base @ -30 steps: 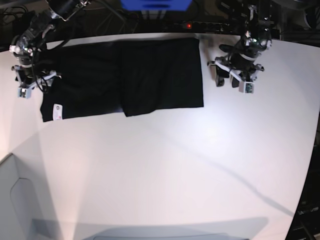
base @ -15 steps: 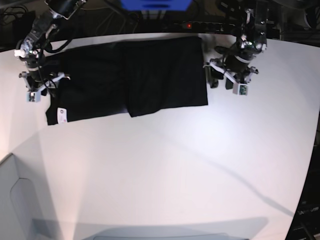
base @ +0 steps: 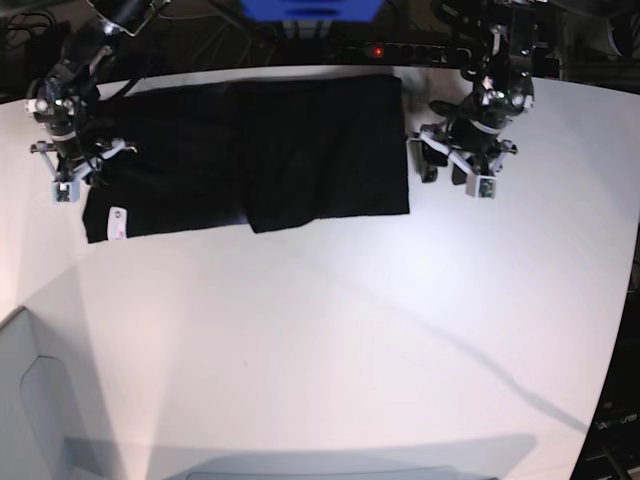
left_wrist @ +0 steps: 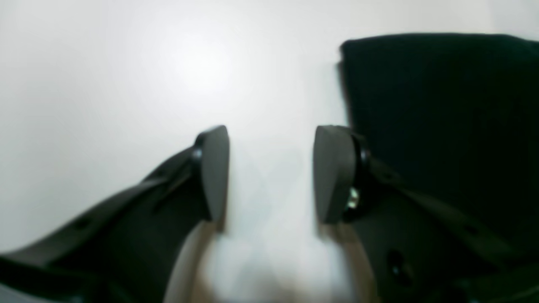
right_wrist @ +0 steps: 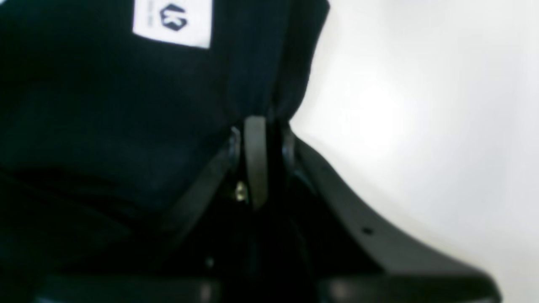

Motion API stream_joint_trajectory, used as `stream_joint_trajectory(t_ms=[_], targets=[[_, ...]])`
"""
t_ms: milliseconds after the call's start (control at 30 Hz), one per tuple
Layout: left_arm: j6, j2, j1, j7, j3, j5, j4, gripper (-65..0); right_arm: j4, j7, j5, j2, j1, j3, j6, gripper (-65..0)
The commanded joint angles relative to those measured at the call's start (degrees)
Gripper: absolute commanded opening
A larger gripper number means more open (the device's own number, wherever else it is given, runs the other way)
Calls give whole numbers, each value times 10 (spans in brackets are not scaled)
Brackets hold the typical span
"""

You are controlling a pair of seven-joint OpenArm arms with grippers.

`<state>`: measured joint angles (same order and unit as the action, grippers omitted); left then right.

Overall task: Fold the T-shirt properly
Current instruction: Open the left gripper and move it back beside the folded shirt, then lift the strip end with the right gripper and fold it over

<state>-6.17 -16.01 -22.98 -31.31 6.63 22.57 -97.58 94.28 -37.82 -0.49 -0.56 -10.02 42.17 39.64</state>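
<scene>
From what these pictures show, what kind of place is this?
Probably a robotics lab or test bench, not a home: a bare white curved tabletop, two black robot arms mounted at its far edge, cables and a power strip with a red light behind, and one black cloth T-shirt laid flat.

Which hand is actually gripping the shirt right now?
The right hand, pinching the T-shirt edge near its white label; the left hand is open over bare table.

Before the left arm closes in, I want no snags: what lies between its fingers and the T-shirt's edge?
Only bare white table. In the left wrist view the left gripper stands open just beside the T-shirt, nothing between them.
</scene>
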Motion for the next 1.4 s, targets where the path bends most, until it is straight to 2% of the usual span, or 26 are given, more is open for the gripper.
stream_joint_trajectory(t_ms=[0,200,367,433,600,633,733,900,1133,1367], targets=[[2,3,3,8,1,1,-7,-333,26,13,9,-2,4,2,4,-650],[2,10,3,8,1,1,-2,-333,94,12,9,-33,2,2,4,-650],[2,12,4,8,-12,1,18,-333,138,10,9,-75,-5,-3,4,-650],[2,13,10,8,-12,1,24,-333,148,-7,9,-84,-5,-5,4,-650],[2,13,17,8,-12,1,35,-333,175,-71,10,-84,-12,-42,4,-650],[2,13,17,8,-12,1,35,-333,184,-86,14,-84,-19,-59,4,-650],[2,13,17,8,-12,1,36,-333,210,-113,83,-84,-51,-120,4,-650],[2,13,17,8,-12,1,36,-333,217,-128,164,-84,-88,-207,4,-650],[2,13,17,8,-12,1,36,-333,217,-126,175,-84,-106,-354,4,-650],[2,13,16,8,-12,1,33,-333,215,-122,178,-84,-81,-480,4,-650]])
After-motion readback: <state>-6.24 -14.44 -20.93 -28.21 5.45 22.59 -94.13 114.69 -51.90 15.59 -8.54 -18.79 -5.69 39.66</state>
